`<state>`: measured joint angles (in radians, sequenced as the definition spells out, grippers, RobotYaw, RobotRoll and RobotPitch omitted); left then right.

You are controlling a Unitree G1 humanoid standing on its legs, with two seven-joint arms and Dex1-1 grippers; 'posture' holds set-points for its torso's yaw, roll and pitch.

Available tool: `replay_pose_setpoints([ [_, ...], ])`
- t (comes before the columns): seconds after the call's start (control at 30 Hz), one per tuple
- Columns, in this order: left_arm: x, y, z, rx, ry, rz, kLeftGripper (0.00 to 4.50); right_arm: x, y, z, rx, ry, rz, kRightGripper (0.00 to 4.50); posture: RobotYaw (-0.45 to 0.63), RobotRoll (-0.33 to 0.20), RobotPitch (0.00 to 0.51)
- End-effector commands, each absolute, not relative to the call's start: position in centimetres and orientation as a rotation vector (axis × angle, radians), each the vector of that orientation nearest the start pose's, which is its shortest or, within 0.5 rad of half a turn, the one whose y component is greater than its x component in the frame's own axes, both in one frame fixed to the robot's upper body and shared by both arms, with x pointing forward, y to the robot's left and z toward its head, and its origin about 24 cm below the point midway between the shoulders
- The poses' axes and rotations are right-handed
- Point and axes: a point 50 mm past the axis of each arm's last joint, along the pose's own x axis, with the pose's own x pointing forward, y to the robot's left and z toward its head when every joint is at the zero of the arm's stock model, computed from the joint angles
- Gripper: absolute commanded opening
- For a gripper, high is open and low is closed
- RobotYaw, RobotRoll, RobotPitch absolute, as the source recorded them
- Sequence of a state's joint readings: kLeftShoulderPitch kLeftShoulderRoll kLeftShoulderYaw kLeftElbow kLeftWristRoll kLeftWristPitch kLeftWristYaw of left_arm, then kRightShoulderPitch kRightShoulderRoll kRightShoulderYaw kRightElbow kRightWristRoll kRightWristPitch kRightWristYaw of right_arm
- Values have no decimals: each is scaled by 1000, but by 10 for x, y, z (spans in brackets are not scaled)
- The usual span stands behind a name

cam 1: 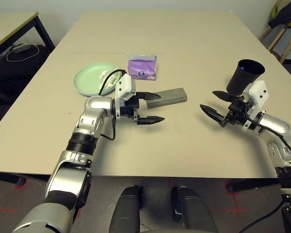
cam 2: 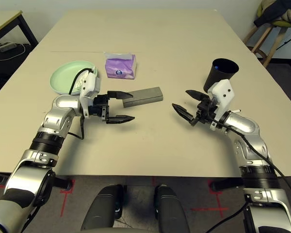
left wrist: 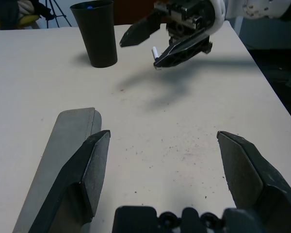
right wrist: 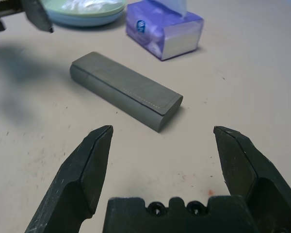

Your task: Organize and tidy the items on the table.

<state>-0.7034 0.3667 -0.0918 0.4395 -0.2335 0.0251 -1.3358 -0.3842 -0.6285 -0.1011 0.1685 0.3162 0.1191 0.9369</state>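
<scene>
Not much readable text here: the purple tissue pack has a small dark blue round logo on its front, but the lettering is too tiny to make out, and the grey glasses case is plain with just a line of stitching near one end. The left gripper points across toward the robot's right, roughly level, forearm bent in over the table, and its two black fingers are spread wide with nothing between them. One finger hangs over the near end of the glasses case, the other sits closer to the robot above bare tabletop; whether the upper one touches the case I can't tell. The right gripper reaches in from the right side pointing toward the left one, also about level, jaws released and empty, well apart from the case. The black cup stands upright just behind the right wrist, partly covered by the white wrist housing; there's something blue inside at the rim, too small to identify. The pale green plate sits behind the left wrist with crumpled white tissue in it, half hidden by the arm and its cable. The tissue pack is just beside the plate, farther up the table than the case.
</scene>
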Motion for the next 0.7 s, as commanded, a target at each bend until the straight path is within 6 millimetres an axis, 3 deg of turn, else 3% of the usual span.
replay_pose_setpoints([
  [0.03,327,129,147,307,-109,-1438,4456,300,-244,145,-376,37,846,4500,100,0,122],
  [0.13,326,127,145,302,-118,-1446,4456,300,-249,149,-437,99,898,4500,97,0,120],
  [0.4,324,120,148,269,-135,-1474,4456,301,-278,162,-627,468,1056,4500,91,0,119],
  [0.53,323,119,148,265,-138,-1472,4456,297,-297,167,-728,680,1074,4500,97,0,126],
  [0.7,320,119,146,253,-133,-1468,4456,298,-310,172,-828,812,1061,4500,101,0,134],
])
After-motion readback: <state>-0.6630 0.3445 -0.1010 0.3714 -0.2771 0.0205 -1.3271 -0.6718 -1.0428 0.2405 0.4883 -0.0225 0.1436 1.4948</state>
